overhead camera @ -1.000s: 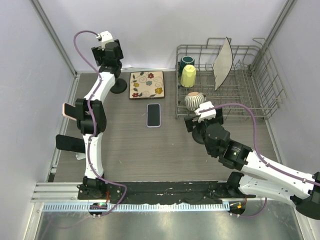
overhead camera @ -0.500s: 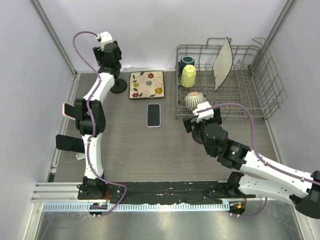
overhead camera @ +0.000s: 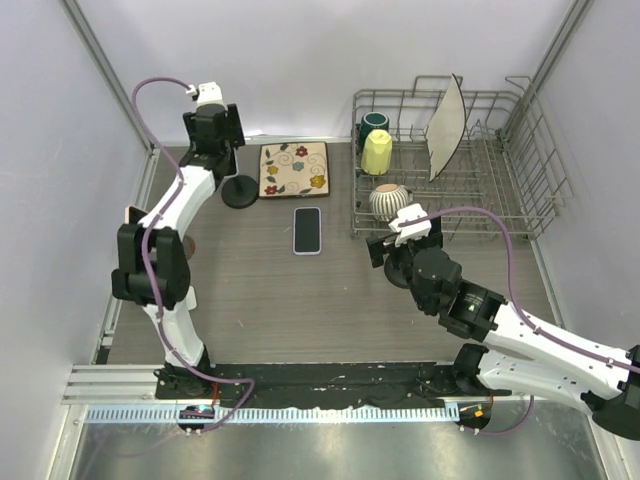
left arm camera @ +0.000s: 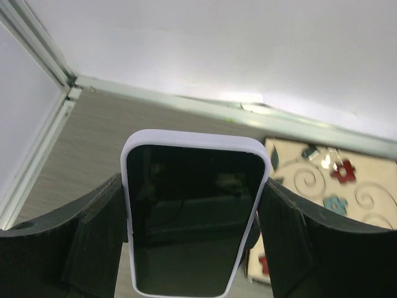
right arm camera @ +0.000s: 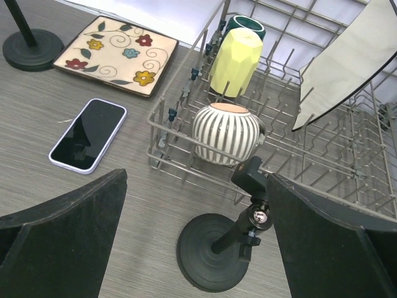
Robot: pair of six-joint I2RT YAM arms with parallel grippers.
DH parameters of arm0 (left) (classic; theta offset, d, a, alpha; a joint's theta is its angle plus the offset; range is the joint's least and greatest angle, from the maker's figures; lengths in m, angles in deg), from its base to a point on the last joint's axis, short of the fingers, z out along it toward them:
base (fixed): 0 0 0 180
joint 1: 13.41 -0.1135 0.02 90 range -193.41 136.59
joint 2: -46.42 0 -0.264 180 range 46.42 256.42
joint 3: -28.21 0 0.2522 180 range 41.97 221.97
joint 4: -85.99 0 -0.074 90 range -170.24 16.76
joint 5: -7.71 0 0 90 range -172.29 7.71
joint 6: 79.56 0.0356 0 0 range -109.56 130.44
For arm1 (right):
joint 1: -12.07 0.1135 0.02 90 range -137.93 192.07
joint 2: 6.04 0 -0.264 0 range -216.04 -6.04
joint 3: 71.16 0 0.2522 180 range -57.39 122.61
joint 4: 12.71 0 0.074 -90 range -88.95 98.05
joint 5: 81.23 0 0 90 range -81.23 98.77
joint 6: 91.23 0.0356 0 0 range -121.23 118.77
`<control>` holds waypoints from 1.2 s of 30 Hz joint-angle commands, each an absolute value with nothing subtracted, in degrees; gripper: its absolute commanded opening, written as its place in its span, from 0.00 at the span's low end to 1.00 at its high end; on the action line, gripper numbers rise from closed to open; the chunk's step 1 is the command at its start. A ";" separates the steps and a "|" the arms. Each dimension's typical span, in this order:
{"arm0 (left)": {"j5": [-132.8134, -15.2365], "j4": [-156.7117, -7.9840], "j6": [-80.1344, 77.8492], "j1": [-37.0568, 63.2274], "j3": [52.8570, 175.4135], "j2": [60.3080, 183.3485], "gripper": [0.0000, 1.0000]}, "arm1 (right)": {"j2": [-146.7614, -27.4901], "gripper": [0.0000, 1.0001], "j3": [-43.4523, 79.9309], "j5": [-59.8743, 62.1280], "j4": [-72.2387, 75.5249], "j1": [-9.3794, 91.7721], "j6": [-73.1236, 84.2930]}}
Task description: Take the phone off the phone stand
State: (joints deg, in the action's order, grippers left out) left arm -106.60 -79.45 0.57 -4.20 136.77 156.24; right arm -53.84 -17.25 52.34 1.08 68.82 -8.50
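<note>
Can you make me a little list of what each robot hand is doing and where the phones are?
Left gripper: shut on gripped phone, squeezing its long edges
Right gripper: open, empty, above bare stand
Flat phone: screen up on table, near floral tile
Black stand base: on table, left of floral tile
</note>
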 commanded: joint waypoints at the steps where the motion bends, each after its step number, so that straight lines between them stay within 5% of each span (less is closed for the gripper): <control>1: -97.68 -81.56 -1.60 -3.48 130.23 144.35 0.13 | -52.19 0.99 -16.00 49.55 0.43 68.85 -6.51; 12: -80.18 -78.49 -3.89 2.05 110.10 123.69 0.05 | -50.17 0.99 -16.00 42.00 0.61 68.76 -1.32; 22: -72.71 -71.72 -3.19 8.82 106.21 110.42 0.01 | -46.57 0.99 -17.49 38.65 2.89 68.67 2.20; 36: -55.49 -68.12 6.47 22.08 106.82 112.94 0.00 | -46.30 0.98 -23.38 18.01 -3.96 68.76 2.02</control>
State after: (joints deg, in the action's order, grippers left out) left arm -62.56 -63.36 2.47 19.67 104.40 112.14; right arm -46.12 -23.11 27.27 0.64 68.82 2.17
